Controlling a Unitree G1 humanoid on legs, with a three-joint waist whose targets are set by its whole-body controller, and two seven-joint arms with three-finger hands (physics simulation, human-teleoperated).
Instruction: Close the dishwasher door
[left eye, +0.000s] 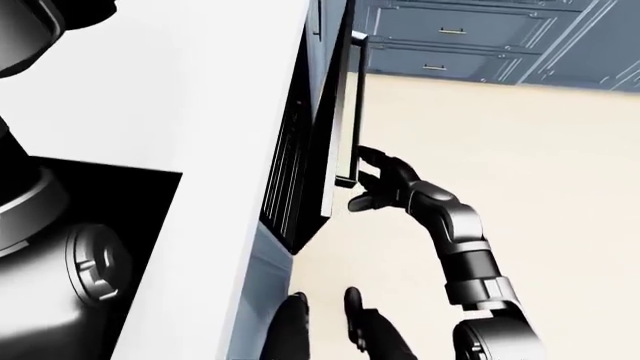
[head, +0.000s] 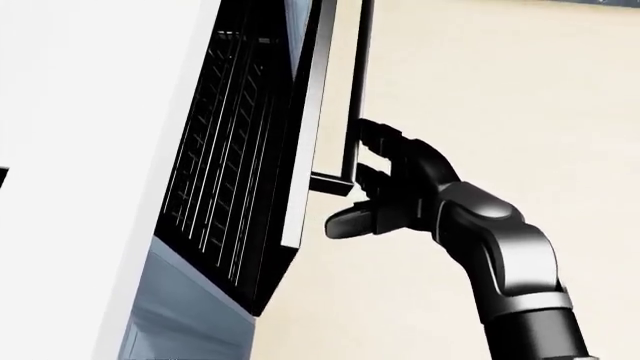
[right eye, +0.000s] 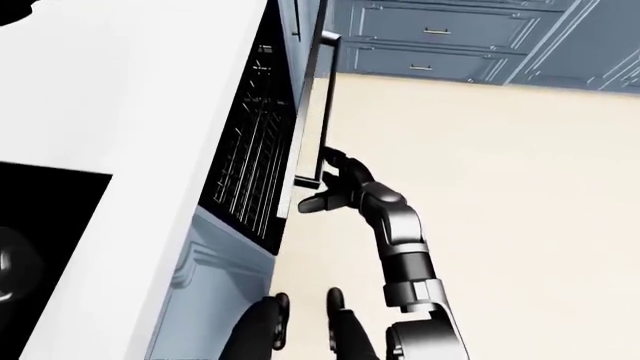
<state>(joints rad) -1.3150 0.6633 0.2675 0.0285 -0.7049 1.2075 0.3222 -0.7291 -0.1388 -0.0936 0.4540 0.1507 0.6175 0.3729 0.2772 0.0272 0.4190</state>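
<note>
The dishwasher door (head: 305, 150) stands ajar under the white counter, tilted close to the cabinet front. A narrow gap shows the dark wire racks (head: 220, 172). A long bar handle (head: 355, 90) runs along the door's outer face. My right hand (head: 360, 180) is open. Its fingers (head: 385, 142) rest against the lower end of the handle, and the thumb (head: 340, 223) sticks out to the left below the bar. The hand also shows in the left-eye view (left eye: 365, 184). Part of my left hand shows at the top left corner, and parts of the left arm (left eye: 70, 277) at the left edge.
The white countertop (left eye: 180, 112) fills the left of the views, with a black recess (left eye: 110, 176) in it. Blue-grey drawer fronts (left eye: 450, 37) line the top. Beige floor (left eye: 540, 165) lies to the right. Two dark robot parts (left eye: 350, 322) show at the bottom edge.
</note>
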